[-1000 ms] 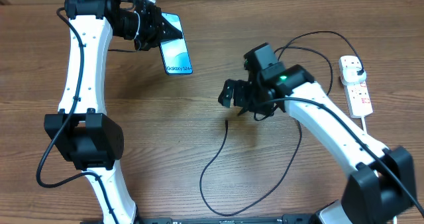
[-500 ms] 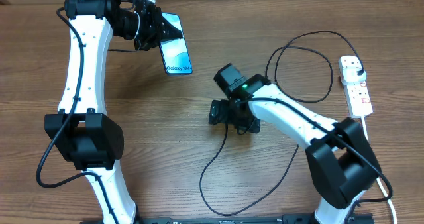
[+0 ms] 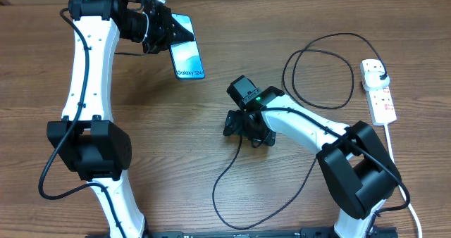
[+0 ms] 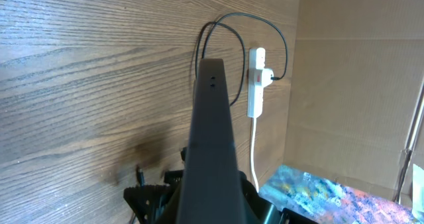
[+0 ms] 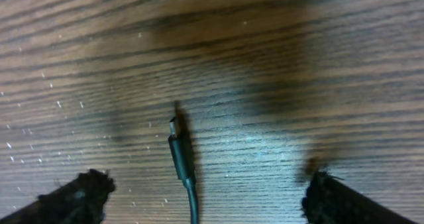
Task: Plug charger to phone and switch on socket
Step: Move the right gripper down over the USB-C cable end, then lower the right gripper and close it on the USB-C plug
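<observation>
Charger (image 3: pixel 214 194) cable lies on the wooden table (image 3: pixel 296 13), and its black plug (image 3: pixel 381 72) sits in the far end of the socket (image 3: pixel 378 91). From there the thin cable makes a round loop just left of the socket, then runs in a big curve on the near side. It ends well left of the socket with the small connector tip (image 5: pixel 179 148) flat on the wood.

The right gripper (image 3: pixel 245 131) is low over this tip. Its fingers (image 5: pixel 73 197) stand wide apart, one on each side of the connector, and they do not touch it.

The phone (image 3: pixel 187 56) is far left of the socket, lifted above the table. The left gripper (image 3: pixel 165 32) is closed firmly on its far end, and the light screen faces up. In the left wrist view only the dark edge of the phone is seen.

The white cord (image 3: pixel 394 136) leaves the near end of the socket.
</observation>
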Robot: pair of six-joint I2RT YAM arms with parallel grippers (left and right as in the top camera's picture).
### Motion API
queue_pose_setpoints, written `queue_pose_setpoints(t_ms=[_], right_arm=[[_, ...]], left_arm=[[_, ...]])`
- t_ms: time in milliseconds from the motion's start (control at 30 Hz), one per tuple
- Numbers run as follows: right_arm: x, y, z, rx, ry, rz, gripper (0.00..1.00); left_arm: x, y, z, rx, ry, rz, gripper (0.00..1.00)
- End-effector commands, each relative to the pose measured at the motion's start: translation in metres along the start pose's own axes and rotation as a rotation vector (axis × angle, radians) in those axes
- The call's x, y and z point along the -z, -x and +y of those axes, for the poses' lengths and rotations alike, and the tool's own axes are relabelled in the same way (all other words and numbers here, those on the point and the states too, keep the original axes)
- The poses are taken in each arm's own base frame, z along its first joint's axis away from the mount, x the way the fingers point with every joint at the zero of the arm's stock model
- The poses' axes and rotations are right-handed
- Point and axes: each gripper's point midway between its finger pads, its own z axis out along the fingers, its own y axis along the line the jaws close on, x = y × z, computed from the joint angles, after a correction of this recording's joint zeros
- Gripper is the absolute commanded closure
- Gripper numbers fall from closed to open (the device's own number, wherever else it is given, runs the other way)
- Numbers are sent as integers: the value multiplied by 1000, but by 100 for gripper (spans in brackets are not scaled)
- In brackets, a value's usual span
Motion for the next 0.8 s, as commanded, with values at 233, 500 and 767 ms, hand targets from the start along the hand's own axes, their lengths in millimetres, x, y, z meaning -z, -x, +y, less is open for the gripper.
queue_pose_setpoints(t_ms=[233,500,767], right_arm=[[-6,-6,-8,89,-106,-49,9],[-23,-17,-3,141,-152,-55,9],[-28,-14,-3,126,-144,-54,23]], left_arm=[[12,0,-17,-65,-47,-20,96],[12,0,-18,-67,-49,-22,96],[12,1,-20,-74,-64,-23,96]])
